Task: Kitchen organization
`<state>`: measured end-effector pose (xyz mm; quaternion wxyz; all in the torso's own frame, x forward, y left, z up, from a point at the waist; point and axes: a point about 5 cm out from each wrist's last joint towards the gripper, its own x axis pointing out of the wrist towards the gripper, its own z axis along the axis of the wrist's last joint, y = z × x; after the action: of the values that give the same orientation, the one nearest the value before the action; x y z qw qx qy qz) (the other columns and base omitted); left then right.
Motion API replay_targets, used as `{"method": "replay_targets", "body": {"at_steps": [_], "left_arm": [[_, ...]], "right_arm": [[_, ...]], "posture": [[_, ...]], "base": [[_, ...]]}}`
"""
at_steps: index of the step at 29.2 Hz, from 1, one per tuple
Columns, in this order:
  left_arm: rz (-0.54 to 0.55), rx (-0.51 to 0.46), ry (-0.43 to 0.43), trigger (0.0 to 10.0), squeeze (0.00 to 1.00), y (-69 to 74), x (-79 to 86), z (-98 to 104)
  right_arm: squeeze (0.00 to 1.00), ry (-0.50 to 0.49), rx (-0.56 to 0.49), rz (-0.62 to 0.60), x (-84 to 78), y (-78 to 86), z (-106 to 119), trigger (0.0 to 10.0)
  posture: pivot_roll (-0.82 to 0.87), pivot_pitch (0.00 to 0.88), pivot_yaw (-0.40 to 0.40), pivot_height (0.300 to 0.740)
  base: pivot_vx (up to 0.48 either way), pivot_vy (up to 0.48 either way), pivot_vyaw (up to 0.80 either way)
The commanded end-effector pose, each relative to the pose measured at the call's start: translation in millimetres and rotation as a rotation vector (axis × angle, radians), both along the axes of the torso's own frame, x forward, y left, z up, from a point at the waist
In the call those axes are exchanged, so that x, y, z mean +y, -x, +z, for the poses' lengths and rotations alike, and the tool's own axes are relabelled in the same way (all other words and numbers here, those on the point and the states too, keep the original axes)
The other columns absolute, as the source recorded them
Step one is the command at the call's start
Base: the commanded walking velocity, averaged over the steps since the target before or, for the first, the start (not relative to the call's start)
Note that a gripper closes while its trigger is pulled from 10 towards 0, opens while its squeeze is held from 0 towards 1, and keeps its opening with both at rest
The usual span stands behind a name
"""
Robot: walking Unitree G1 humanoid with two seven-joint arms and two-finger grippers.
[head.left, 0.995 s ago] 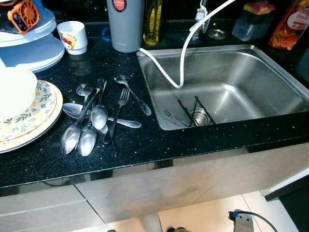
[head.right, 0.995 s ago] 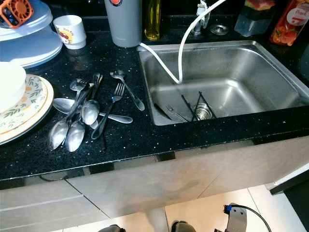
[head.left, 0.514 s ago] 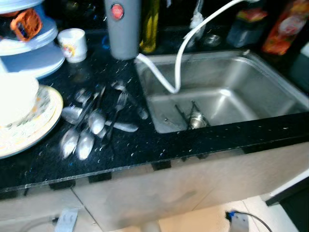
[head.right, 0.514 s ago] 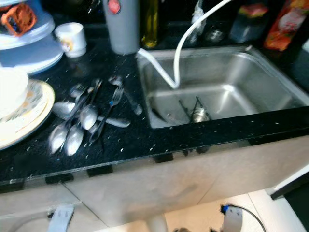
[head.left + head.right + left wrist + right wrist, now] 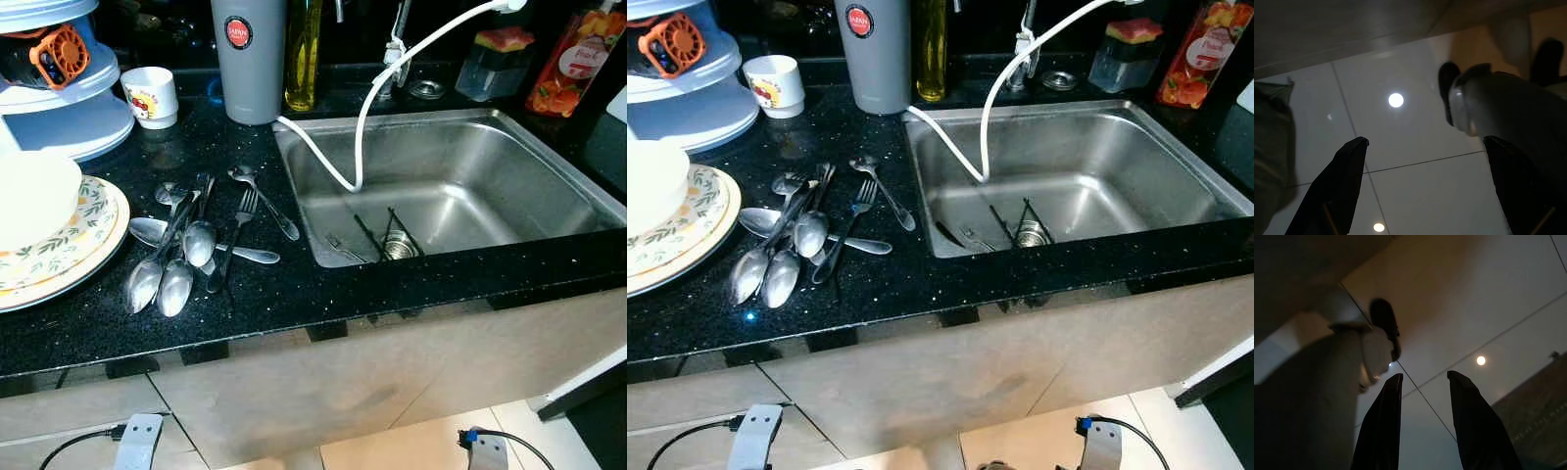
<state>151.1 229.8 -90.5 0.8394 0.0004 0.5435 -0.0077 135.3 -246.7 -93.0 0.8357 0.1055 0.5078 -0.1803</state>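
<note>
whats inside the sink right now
In the sink: a fork near the front wall, a black wire rack over the drain, and a bend of the white hose hanging in. The front rim hides the nearest floor strip.

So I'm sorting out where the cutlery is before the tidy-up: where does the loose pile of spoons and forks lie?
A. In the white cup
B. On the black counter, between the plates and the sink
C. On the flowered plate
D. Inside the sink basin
B: the pile of spoons and forks lies on the black counter, with the flowered plate on one side and the sink on the other.
</note>
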Motion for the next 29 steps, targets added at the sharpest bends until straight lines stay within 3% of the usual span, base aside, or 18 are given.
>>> {"method": "replay_targets", "body": {"at_steps": [1,12,23,29], "left_arm": [[-0.005,0.028,0.018,10.0,0.00,8.5,-6.1,-4.5],[0.022,0.110,0.017,10.0,0.00,31.8,-7.6,-12.8],[-0.009,0.114,0.006,10.0,0.00,30.4,-16.2,-14.3],[-0.040,0.123,-0.001,10.0,0.00,33.5,-21.9,-16.3]], "right_arm": [[0.00,-0.001,0.016,0.003,-1.9,5.0,-1.2,10.0],[0.00,0.021,0.019,0.104,-3.7,-3.7,2.4,10.0],[0.00,0.027,0.013,0.131,-4.6,-7.4,4.1,10.0],[0.00,0.028,0.044,0.125,-5.9,6.8,-0.4,10.0]], "posture": [[0.02,0.067,-0.023,0.740],[0.02,0.087,-0.041,0.740],[0.00,0.093,-0.035,0.740],[-0.01,0.092,-0.031,0.740]], "base": [[0.000,0.000,0.00],[0.000,0.000,0.00],[-0.254,0.000,0.00],[-0.303,0.000,0.00]]}}
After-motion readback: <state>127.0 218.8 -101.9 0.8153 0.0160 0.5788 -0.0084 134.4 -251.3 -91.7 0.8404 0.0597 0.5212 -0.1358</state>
